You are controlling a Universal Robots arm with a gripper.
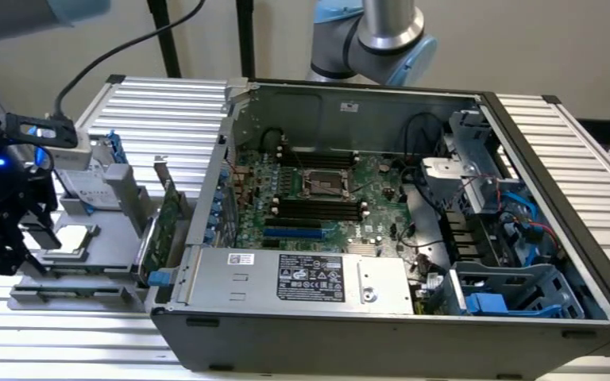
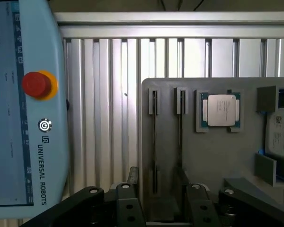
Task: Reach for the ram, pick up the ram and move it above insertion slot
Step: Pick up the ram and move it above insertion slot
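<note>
claw [image 2: 160,183] wide open over the grey holder [image 2: 217,156] — ram [image 2: 155,142] perhaps the thin edge-on strip just beneath

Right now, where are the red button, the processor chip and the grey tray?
red button [image 2: 36,85], wrist view, the middle of its round cap.
processor chip [image 2: 221,109], wrist view, the middle of its silver lid.
grey tray [image 2: 213,156], wrist view, a bare flat part near the chip.

Ext view: soft even indoor light, PC case [image 1: 348,107] inside shadowed, blue LED [image 1: 1,163] glowing. Wrist view: bright glare streaks on ribbed surface [image 2: 109,94], claw [image 2: 159,182] dark.
</note>
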